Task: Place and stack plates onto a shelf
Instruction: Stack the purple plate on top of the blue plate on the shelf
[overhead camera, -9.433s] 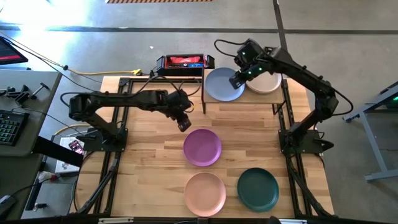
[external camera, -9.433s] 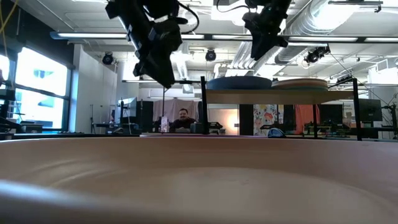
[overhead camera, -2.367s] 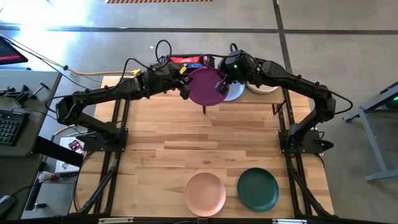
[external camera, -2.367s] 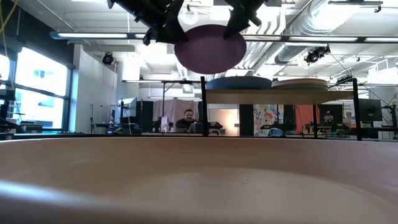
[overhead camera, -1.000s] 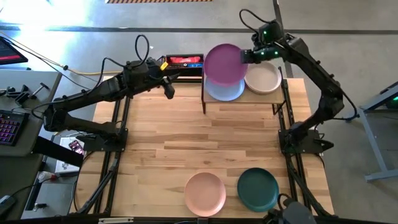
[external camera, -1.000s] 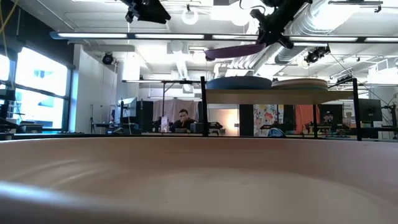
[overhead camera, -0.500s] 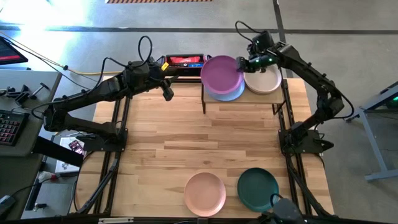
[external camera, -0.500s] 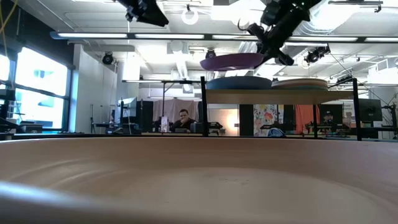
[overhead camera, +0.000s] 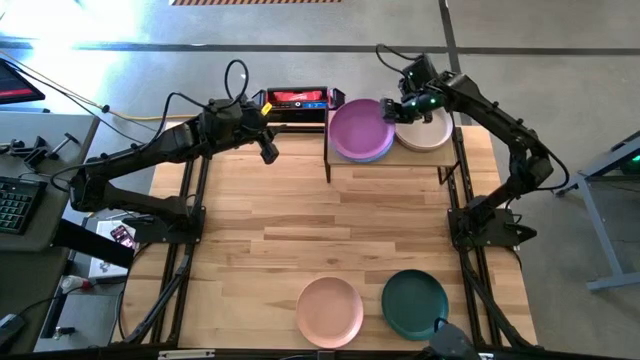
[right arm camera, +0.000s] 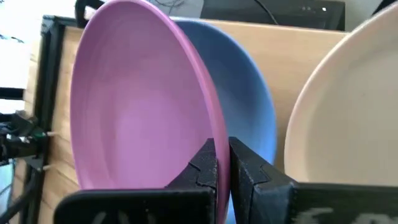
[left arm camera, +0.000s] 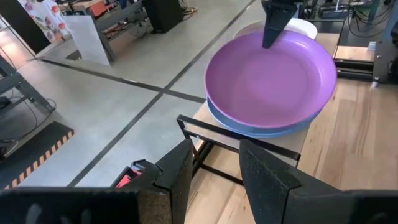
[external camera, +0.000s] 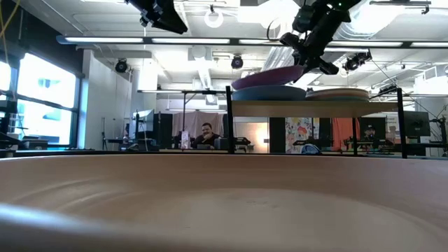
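The purple plate (overhead camera: 360,130) covers most of the blue plate (overhead camera: 374,156); a blurred peach plate (external camera: 224,203) fills the low view.

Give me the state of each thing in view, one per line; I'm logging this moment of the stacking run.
purple plate: tilted, far edge on the blue plate, rim pinched by the right gripper.
blue plate: flat on the shelf, under the purple one.
beige plate: flat on the shelf, beside the blue.
shelf: holding the plates.
peach plate: on the table.
dark teal plate: on the table.
right gripper: shut on the purple plate.
left gripper: open, empty, left of the shelf.
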Robot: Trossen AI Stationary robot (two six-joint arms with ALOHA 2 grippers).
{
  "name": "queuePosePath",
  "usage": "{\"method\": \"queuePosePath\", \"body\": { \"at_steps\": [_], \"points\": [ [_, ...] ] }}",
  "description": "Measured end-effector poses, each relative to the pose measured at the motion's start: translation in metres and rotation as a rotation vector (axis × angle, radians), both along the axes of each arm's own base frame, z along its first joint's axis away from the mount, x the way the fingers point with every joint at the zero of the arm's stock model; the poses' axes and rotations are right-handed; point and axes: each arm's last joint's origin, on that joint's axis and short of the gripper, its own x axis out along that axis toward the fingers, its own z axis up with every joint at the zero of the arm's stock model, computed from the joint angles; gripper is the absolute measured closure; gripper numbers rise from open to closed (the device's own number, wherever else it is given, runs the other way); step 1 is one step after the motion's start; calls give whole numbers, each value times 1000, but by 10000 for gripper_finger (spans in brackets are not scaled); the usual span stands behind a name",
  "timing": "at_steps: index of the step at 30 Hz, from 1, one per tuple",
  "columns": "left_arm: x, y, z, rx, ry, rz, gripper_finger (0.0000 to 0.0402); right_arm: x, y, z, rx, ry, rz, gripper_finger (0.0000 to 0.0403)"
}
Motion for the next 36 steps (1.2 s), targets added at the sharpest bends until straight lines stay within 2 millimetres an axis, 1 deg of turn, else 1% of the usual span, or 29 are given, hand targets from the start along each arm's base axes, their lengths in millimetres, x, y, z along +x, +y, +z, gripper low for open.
{"method": "queuePosePath", "body": {
  "at_steps": [4,7,18,28,30,36],
  "points": [
    [0,0,0,0,-1,0,280,2,-1,-5,0,-2,-15,403],
    [0,0,0,0,-1,0,280,0,-1,-7,-9,30,-42,403],
    [0,0,0,0,-1,0,280,0,-1,-7,-13,32,-45,403],
    [0,0,0,0,-2,0,280,5,2,-8,-40,64,-47,401],
    [0,0,0,0,-2,0,280,5,2,-8,-44,68,-48,392],
    [0,0,0,0,-2,0,280,6,3,-8,-57,82,-56,344]
  ]
}}
